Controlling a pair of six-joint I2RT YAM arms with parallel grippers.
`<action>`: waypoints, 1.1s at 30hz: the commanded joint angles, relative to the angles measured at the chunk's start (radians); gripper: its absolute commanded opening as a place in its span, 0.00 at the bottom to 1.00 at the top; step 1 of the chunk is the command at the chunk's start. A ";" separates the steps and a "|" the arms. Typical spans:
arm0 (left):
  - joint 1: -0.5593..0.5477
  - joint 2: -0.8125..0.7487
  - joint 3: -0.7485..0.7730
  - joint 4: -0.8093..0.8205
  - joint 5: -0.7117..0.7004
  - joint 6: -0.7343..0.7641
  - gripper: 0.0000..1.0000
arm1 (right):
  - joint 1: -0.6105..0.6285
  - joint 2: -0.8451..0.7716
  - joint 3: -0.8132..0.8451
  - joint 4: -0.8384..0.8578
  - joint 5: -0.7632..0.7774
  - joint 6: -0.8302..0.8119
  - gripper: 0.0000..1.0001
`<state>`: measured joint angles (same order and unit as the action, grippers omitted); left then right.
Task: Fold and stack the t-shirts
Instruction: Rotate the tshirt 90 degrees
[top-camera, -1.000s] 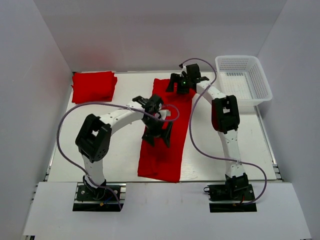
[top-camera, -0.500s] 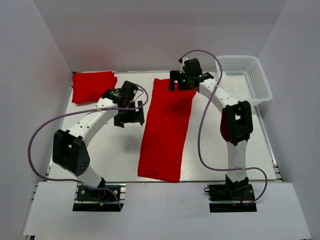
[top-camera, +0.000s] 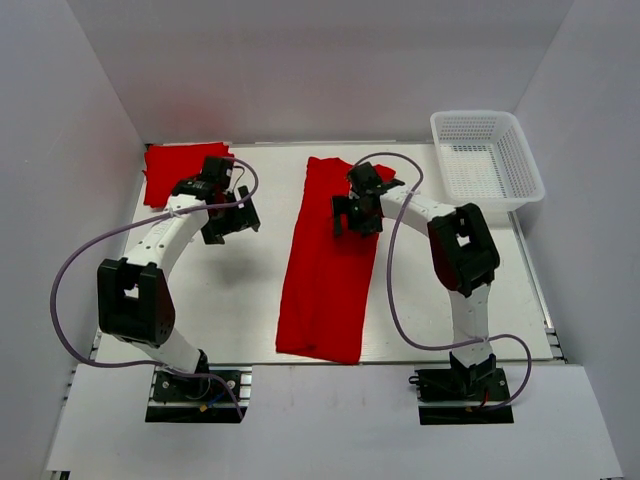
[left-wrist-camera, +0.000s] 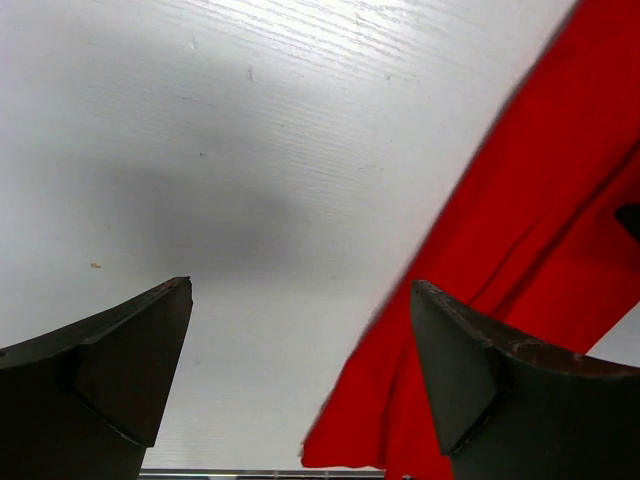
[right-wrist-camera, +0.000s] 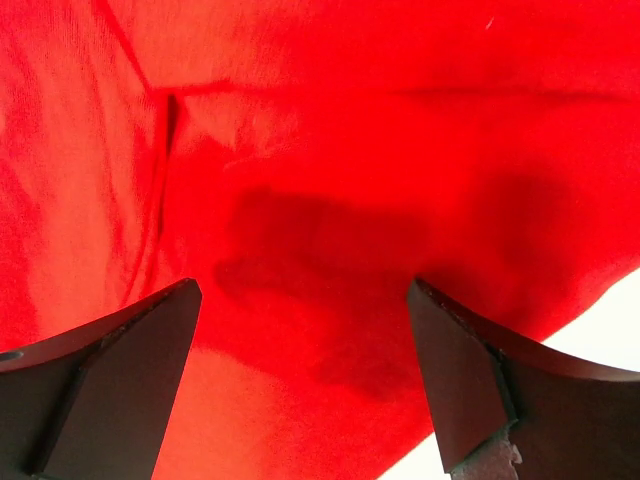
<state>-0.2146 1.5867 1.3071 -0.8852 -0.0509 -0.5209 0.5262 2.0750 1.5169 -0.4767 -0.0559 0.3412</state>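
One red t-shirt (top-camera: 325, 275) lies folded into a long strip down the middle of the table. A folded pile of red t-shirts (top-camera: 178, 172) sits at the far left corner. My left gripper (top-camera: 229, 217) hangs open just right of that pile, over bare table. In the left wrist view the left gripper (left-wrist-camera: 300, 284) holds nothing, and red cloth (left-wrist-camera: 540, 230) runs beside its right finger. My right gripper (top-camera: 356, 215) hovers open over the strip's far half. In the right wrist view the right gripper (right-wrist-camera: 303, 283) is empty above the red cloth (right-wrist-camera: 330, 150).
A white mesh basket (top-camera: 487, 155) stands at the far right corner with nothing in it. White walls close in the table on three sides. Purple cables loop from both arms. The arm bases sit at the near edge.
My left arm has swung left off the strip to beside the folded pile. My right gripper has come from the strip's far end toward me, over its far half.
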 joint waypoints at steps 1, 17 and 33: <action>0.021 -0.017 -0.032 0.041 0.085 0.053 1.00 | -0.018 0.101 0.105 -0.020 0.043 0.024 0.90; -0.087 0.076 -0.115 0.048 0.356 0.226 1.00 | -0.118 0.107 0.339 0.004 -0.205 -0.117 0.90; -0.489 -0.013 -0.279 0.177 0.269 0.059 1.00 | -0.117 -0.754 -0.664 0.159 -0.140 0.057 0.90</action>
<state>-0.6529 1.5940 1.0359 -0.7490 0.2470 -0.4145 0.4095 1.3567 0.9310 -0.2882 -0.1852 0.3454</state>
